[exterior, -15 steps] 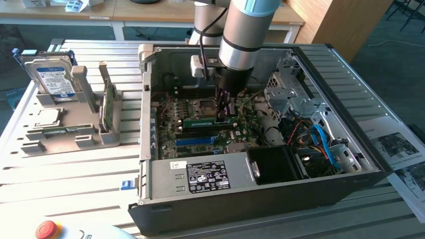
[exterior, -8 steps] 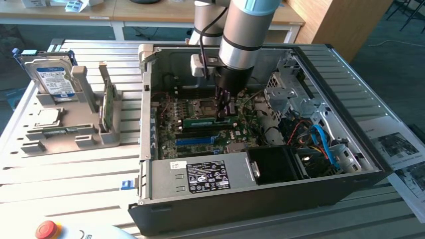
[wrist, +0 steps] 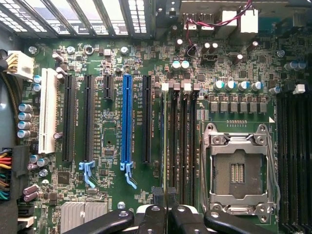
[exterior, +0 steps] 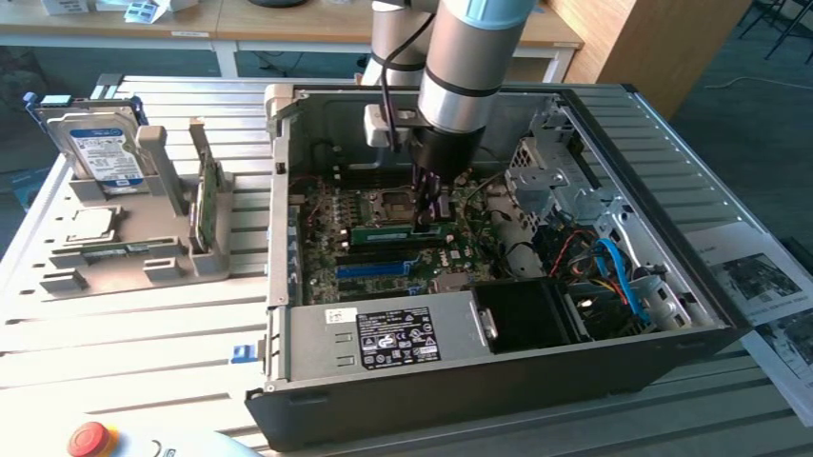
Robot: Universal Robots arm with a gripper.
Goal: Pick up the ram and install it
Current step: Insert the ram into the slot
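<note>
Nearly closed, the end effector (exterior: 426,205) is seen lowered into the open computer case (exterior: 508,400), and its fingers are pressed from both sides on the upper edge of the ram (exterior: 400,231). The ram is held upright on its long edge directly below the fingertips, over the memory slots (wrist: 181,146) of the motherboard (wrist: 117,161). Whether it is already seated in a slot cannot be told. In the wrist view the two black fingers (wrist: 152,222) are shown close together, with only a thin gap between them, just in front of these slots. The processor socket (wrist: 238,170) is found just beside the end effector, and a blue slot (wrist: 127,122) is located near it on the other side. The power supply (exterior: 381,338) is mounted in the case, near the end effector. Well apart from the end effector, toward the exterior view's left, a grey holder (exterior: 140,262) is set on the worktop (exterior: 128,343). A hard drive (exterior: 102,143) and a green card (exterior: 208,205) are kept upright in it.
</note>
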